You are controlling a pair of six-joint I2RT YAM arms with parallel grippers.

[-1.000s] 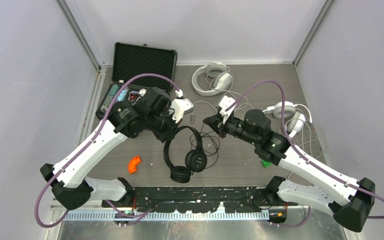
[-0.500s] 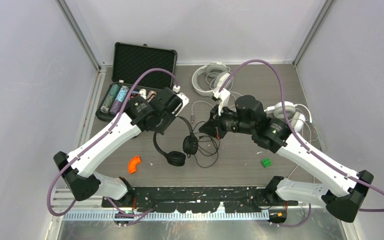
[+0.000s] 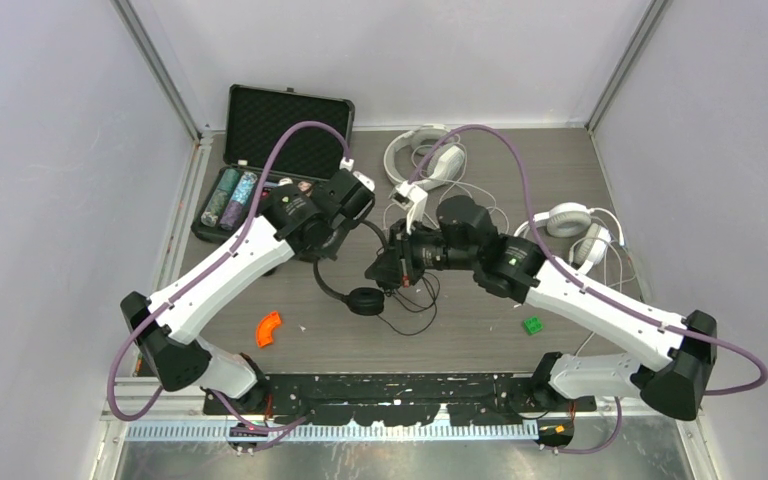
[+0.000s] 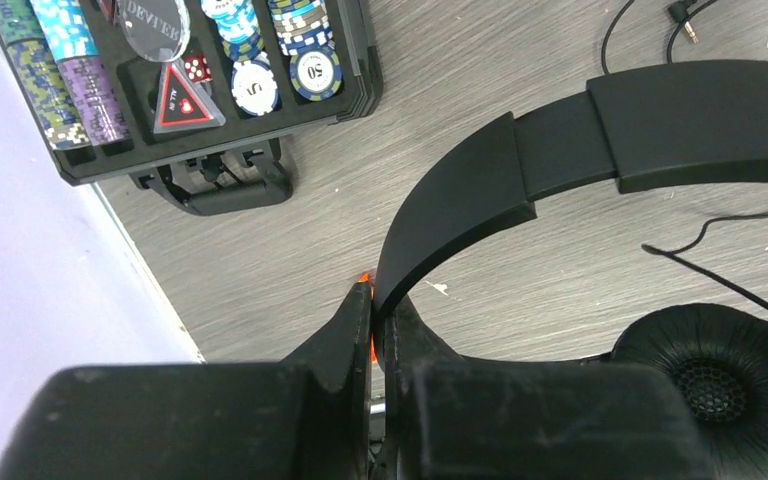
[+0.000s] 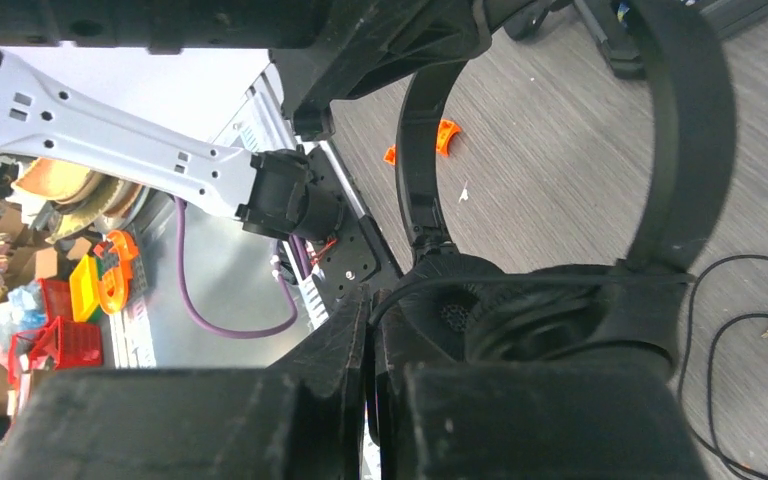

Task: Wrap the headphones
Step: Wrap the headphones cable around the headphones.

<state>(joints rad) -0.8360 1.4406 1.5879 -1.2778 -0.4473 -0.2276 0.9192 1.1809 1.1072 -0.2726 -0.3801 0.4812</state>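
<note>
Pinching the slim black on-ear headphones (image 3: 364, 299) by the headband (image 4: 660, 120) over the grey counter (image 3: 460, 335), the left end effector (image 4: 373, 300) is clamping tight. The right end effector (image 5: 370, 305) is clenching their thin black cord (image 5: 540, 283), risking a snag if tugged. I'm counting one black headset, two white padded ones (image 3: 447, 160) (image 3: 565, 218) beyond.

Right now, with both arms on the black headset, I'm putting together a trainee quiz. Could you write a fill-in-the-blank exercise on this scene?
1. The left gripper is shut on the ____ of the black headphones.
2. The right gripper pinches that pair's thin black ____.
3. The poker chip case lies with its lid ____.
4. The far headphones beside the case are ____ in colour.

Missing words: headband; cord; open; white.
</note>
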